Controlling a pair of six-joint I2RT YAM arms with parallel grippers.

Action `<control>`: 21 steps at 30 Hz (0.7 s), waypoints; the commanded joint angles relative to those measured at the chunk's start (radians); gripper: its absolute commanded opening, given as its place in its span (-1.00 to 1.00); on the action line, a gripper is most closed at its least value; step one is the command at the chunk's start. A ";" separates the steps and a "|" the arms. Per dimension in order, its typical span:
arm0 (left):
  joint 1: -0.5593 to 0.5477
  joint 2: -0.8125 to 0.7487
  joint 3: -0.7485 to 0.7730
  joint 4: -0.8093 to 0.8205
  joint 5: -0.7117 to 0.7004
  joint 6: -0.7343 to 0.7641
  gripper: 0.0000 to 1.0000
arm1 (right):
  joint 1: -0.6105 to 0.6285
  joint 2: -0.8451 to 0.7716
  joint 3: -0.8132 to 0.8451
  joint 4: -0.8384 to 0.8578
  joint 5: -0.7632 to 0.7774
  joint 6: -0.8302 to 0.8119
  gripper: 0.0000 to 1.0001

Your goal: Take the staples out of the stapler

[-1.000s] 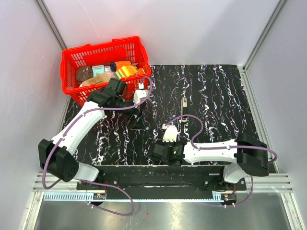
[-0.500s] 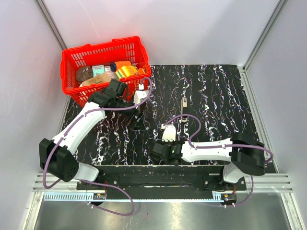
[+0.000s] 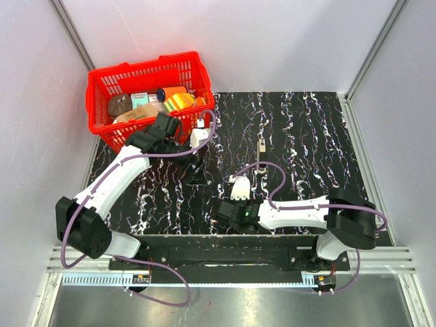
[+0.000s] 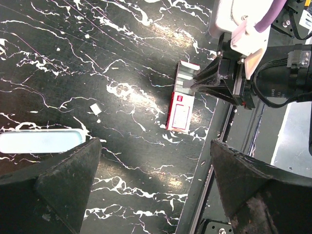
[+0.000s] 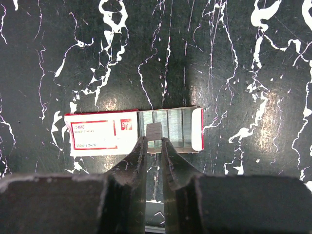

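Black tabletop w/ white marble-like veins, pale walls on 3 sides. Red plastic basket at far L corner, holding mixed items incl. an orange-yellow pack, a teal pack and a brown lump. Near the front edge, a flat white-and-red box lies slid part open, grey staple rows showing in its tray. Tiny white scrap near it. Small slim pale item mid-tabletop, too small to ID.
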 commanded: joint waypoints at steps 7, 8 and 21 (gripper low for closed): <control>0.001 -0.030 -0.016 0.026 0.026 -0.015 0.98 | -0.022 0.015 0.011 0.039 0.006 -0.033 -1.00; 0.001 -0.031 -0.017 0.027 0.027 -0.015 0.98 | -0.024 0.017 0.013 0.041 0.004 -0.039 -1.00; 0.001 -0.039 -0.026 0.036 0.032 -0.015 0.98 | -0.041 0.035 0.020 0.064 -0.022 -0.067 -1.00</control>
